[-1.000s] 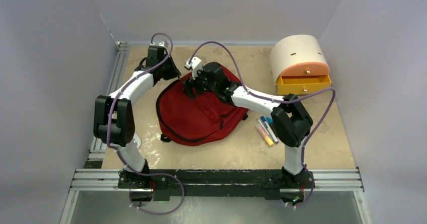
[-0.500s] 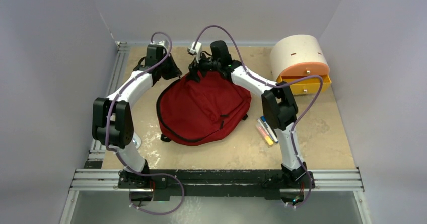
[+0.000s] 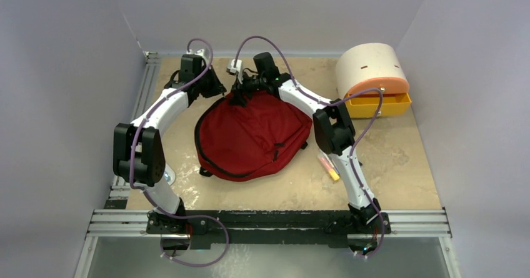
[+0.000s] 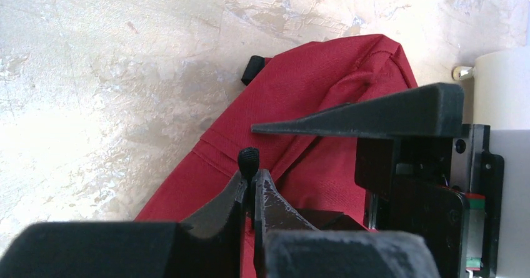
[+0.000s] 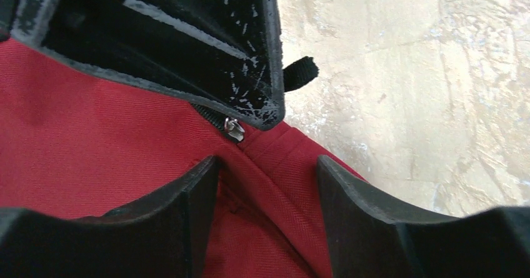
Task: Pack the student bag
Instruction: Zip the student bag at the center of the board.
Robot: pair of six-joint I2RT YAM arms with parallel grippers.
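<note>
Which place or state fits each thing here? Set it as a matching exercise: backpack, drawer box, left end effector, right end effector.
1 backpack
2 drawer box
3 left end effector
4 right end effector

A open over the backpack
B far right, drawer pulled out
C shut on black tab
D middle of table

Pairs: 1-D, 2-B, 3-C, 4-A

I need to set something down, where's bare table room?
Bare table: between the student bag and the near rail, and right of the markers, short of the drawer box. Crowded: the bag's far end, where the left claw, pinching a black tab, is beside the right claw.
</note>
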